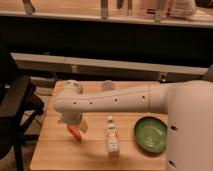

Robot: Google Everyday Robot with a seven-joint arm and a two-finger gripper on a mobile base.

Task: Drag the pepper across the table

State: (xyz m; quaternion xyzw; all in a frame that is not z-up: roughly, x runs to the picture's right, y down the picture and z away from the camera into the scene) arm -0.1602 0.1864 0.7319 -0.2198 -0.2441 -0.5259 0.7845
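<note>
The pepper (75, 132) is a small orange-red tapered chili lying on the left part of the light wooden table (60, 152). My white arm reaches from the right across the table. My gripper (75, 124) hangs down from the arm's left end, directly over the pepper's upper end and well above it. The far end of the pepper is hidden under the gripper.
A white-labelled bottle (111, 137) lies on the table just right of the pepper. A green plate (150, 133) sits to the right. A small round white object (107, 86) is at the table's far edge. A dark chair (12, 115) stands at the left.
</note>
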